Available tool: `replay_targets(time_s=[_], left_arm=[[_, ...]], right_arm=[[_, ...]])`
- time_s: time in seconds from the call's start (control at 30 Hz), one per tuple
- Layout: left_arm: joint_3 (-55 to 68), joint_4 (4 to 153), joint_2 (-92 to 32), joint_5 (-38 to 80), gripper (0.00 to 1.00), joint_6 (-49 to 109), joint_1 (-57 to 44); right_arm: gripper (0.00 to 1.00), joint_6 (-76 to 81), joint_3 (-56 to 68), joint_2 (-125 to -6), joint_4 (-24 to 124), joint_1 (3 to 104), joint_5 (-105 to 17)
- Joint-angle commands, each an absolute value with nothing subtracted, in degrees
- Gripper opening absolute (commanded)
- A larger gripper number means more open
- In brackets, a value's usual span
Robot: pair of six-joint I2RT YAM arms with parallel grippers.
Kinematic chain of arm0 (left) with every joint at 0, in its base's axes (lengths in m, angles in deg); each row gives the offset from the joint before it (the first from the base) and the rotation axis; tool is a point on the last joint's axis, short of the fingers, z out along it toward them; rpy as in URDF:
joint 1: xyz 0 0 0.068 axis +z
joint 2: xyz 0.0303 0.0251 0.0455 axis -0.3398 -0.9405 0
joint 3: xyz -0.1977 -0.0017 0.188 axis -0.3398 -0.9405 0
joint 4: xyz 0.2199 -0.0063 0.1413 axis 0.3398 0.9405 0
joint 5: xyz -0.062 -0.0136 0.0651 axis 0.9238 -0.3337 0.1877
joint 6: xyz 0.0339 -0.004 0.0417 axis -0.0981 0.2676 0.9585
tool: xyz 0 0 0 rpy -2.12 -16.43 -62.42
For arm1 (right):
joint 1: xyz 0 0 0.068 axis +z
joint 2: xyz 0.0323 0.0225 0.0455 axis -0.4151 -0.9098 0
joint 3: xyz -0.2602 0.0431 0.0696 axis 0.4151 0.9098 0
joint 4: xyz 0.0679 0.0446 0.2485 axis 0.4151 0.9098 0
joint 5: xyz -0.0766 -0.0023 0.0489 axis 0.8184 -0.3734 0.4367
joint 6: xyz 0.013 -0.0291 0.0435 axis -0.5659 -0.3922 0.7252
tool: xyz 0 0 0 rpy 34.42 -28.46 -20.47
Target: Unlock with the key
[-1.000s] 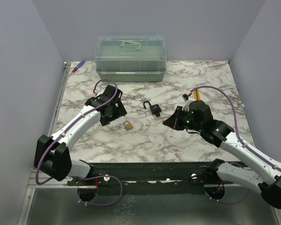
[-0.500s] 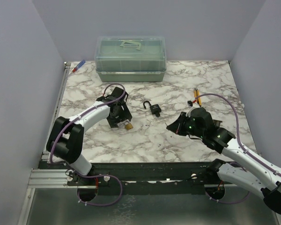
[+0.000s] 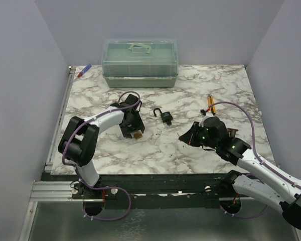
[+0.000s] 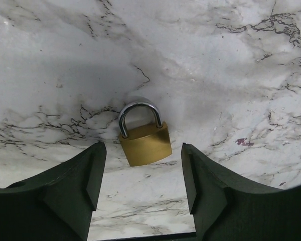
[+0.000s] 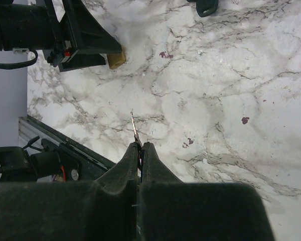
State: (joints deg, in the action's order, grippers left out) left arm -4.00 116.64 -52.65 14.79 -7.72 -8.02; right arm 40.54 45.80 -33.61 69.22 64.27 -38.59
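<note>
Two robot arms reach over a marble table [image 3: 160, 150]. The left claw [image 4: 143, 193] is lowered over a small brass padlock [image 4: 144, 142] that lies flat with its steel loop pointing away from the wrist camera. Its fingers [image 4: 65, 201] stand apart, one on each side of the lock's body, with bare table showing in both gaps, so it grips nothing. The right claw [image 5: 139, 147], well apart to the right, is pressed fully together on the key [image 5: 134, 125]. Only the thin metal blade pokes out past the fingertips; the head is hidden. A black padlock [image 3: 164, 115], its loop swung open, lies farther back between the arms. A lidded box [image 3: 139, 63] sits at the far edge.
</note>
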Motion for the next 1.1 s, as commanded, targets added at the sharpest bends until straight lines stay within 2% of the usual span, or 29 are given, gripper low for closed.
replay_targets(time_s=[0.0, 0.7, 0.87, 1.07], left_arm=[[-2.14, 116.54, -54.63, 15.31, 0.65, -8.18, -8.65], [7.20, 125.92, -65.47, 8.04, 0.59, -10.78, -10.99], [9.28, 126.75, -68.00, 7.38, 0.53, -11.57, -11.24], [10.12, 126.63, -70.07, 6.86, 0.41, -11.84, -11.54]], right_arm=[[0.00, 40.42, 47.19, -32.03, 68.37, 64.34, -38.17], [0.00, 40.13, 50.59, -24.28, 70.41, 64.32, -36.61], [0.00, 39.05, 50.98, -22.06, 71.16, 64.34, -33.87], [0.00, 37.97, 50.87, -21.09, 72.53, 64.34, -33.38]])
